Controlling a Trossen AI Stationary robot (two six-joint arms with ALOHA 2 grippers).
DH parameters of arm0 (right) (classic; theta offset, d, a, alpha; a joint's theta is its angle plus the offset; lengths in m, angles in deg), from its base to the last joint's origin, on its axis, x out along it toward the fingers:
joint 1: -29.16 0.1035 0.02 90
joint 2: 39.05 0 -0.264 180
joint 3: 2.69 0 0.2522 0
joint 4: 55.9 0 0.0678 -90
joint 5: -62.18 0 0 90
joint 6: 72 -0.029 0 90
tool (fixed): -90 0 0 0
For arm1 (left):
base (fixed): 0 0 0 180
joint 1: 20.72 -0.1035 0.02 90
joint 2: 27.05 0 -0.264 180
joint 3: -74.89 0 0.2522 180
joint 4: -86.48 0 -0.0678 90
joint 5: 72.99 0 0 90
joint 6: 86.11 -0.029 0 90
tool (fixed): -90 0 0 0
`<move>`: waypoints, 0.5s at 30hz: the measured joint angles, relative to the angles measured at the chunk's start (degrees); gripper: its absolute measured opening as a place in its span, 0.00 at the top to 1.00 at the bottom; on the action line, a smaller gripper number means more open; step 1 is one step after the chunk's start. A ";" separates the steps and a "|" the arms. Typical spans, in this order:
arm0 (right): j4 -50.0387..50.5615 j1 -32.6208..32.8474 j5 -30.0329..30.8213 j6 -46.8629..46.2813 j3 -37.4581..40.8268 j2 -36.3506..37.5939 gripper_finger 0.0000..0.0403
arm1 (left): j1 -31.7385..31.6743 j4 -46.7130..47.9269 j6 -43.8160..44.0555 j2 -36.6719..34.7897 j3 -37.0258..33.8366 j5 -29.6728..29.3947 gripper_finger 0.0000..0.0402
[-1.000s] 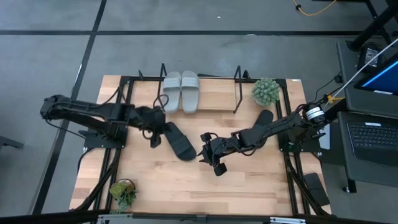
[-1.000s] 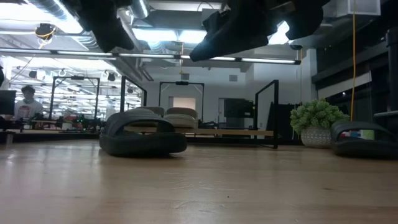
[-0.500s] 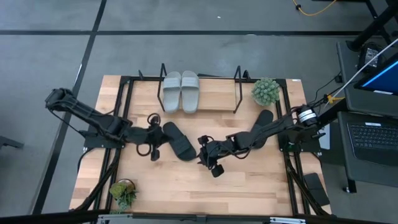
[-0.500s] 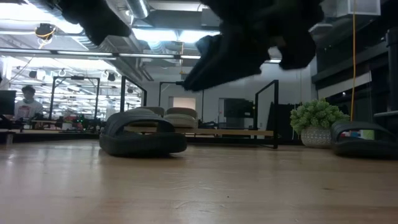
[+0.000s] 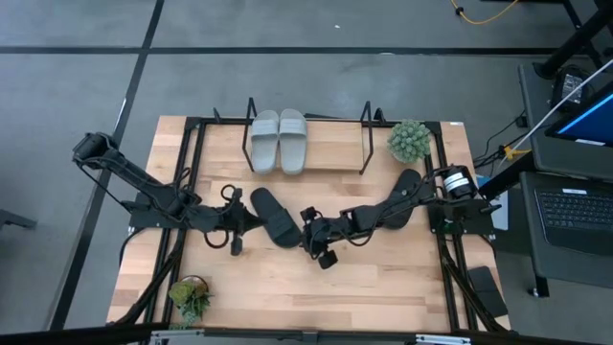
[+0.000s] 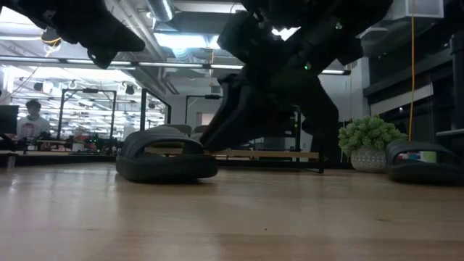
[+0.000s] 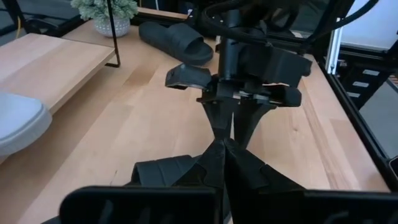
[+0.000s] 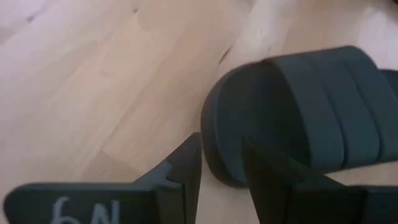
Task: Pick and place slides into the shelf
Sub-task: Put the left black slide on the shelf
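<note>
One black slide (image 5: 273, 217) lies flat on its sole at mid-table. My right gripper (image 5: 308, 233) is low at the slide's near right end, open, with one finger beyond the end and one over the footbed (image 8: 222, 168). My left gripper (image 5: 233, 222) hovers above the table just left of the slide, its fingers shut (image 7: 221, 146). The second black slide (image 5: 406, 184) lies near the table's right edge, partly under the right arm. Two grey slides (image 5: 279, 140) sit side by side in the shelf (image 5: 364, 144) at the far edge. My right gripper comes at the black slide's end rim (image 8: 214, 152) slanting down from the table's right side. Its fingers (image 8: 186, 165) straddle that rim, and the slide stays flat on the table (image 6: 167, 168). Whether a finger touches the rim, I cannot tell.
A potted plant (image 5: 410, 141) stands right of the shelf, and another (image 5: 190, 295) stands at the near left corner. A black frame (image 5: 192, 172) runs along the table's sides. Bare wood (image 5: 383, 268) lies near the near edge. A person (image 6: 30, 119) sits far off in the room.
My right gripper has come down a little over the black slide's near right end. My left gripper has shifted toward the near edge. The slide has stayed where it was.
</note>
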 joint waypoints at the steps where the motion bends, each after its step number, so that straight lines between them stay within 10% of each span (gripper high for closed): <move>1: -0.65 -0.20 -0.01 0.00 0.00 -0.20 0.71 | -0.02 0.00 -0.02 0.00 -0.02 -0.02 0.99; 15: -1.15 -0.76 -0.09 0.02 -0.04 -2.10 0.71 | -0.02 -0.24 -1.27 0.00 0.00 -0.02 0.99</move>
